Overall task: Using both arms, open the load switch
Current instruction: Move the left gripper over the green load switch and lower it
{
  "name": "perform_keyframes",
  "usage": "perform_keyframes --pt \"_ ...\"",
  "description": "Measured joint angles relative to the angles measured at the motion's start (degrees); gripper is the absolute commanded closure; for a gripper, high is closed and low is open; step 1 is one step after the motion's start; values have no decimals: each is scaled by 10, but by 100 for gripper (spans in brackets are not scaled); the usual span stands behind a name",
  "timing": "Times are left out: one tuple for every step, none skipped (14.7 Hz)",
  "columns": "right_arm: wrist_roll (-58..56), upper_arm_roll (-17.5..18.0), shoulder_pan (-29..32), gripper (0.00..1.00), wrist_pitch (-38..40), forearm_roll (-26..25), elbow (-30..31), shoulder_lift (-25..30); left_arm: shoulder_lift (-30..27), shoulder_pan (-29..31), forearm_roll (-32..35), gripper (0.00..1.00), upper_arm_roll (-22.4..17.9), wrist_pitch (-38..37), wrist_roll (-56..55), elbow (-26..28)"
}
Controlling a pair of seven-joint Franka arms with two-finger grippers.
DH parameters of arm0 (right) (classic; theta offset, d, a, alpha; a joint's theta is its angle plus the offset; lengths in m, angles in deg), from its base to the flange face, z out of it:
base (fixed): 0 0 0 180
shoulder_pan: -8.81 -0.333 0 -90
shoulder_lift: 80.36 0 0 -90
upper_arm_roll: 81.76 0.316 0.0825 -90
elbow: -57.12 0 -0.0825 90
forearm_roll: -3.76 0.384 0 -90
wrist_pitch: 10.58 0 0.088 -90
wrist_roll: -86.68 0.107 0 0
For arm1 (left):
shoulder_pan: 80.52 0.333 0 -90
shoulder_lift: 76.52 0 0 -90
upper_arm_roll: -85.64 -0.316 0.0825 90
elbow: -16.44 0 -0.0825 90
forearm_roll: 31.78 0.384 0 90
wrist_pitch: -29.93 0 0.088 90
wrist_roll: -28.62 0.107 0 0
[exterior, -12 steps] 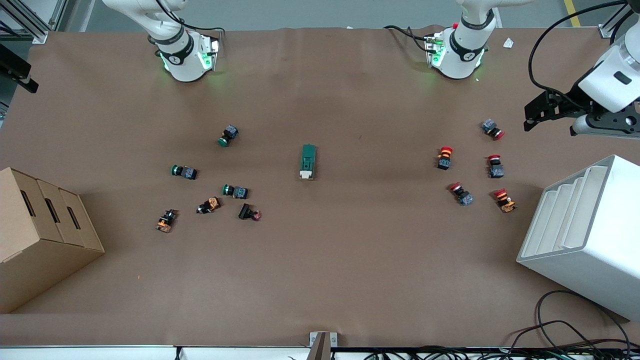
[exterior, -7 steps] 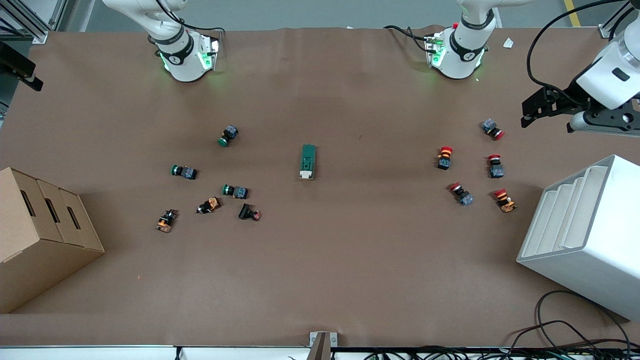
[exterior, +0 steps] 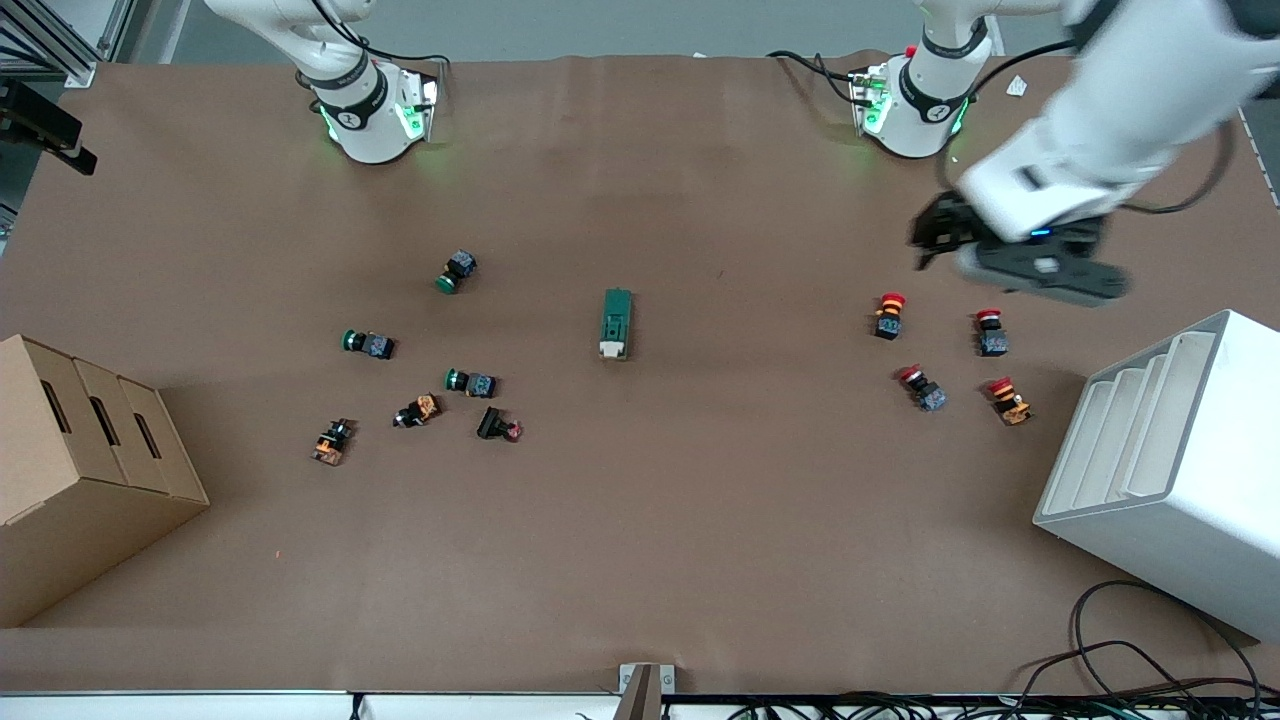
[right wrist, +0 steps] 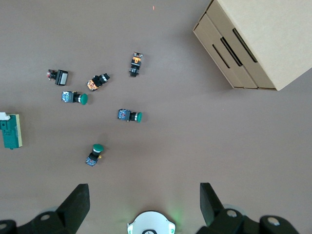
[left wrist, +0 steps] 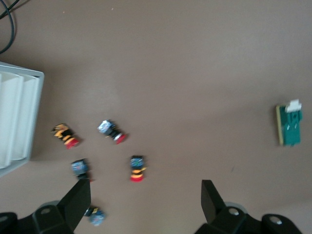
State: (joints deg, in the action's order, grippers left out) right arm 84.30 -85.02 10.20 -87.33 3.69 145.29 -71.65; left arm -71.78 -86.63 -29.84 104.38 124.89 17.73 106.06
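Note:
The load switch (exterior: 617, 323), a dark green block with a white lever end, lies flat at the middle of the table, white end nearer the front camera. It also shows in the left wrist view (left wrist: 288, 126) and the right wrist view (right wrist: 9, 131). My left gripper (exterior: 925, 238) hangs open and empty over the left arm's end of the table, above the red push buttons (exterior: 889, 314), well apart from the switch. Its fingers (left wrist: 78, 200) frame bare table. My right gripper (right wrist: 144, 195) is open and empty, high over its own green-lit base (right wrist: 151, 225).
Several red push buttons (left wrist: 136, 168) lie near a white slotted rack (exterior: 1170, 470) at the left arm's end. Green and orange push buttons (exterior: 470, 381) are scattered toward the right arm's end, beside a cardboard box (exterior: 70, 470). Cables hang at the front edge.
The left arm has swung in from the table's edge above the white rack toward the middle and now hangs over the red push buttons. The load switch has not moved.

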Motion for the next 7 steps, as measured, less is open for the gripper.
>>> perform_keyframes --pt "0 0 0 0 0 1 0 0 10 -28 7 0 8 3 -59 -2" --pt "0 0 0 0 0 2 0 0 19 -60 16 0 13 6 -124 -3" --pt "0 0 0 0 0 3 0 0 29 -97 35 0 16 9 -191 -3" --pt "0 0 0 0 0 3 0 0 41 -136 63 0 17 12 -259 -3" --pt "0 0 0 0 0 3 0 0 56 -177 96 0 19 15 -324 -3" --pt "0 0 0 0 0 3 0 0 73 -214 127 0 19 18 -379 -3" --pt "1 0 0 0 0 3 0 0 92 -250 157 0 20 23 -432 -3"
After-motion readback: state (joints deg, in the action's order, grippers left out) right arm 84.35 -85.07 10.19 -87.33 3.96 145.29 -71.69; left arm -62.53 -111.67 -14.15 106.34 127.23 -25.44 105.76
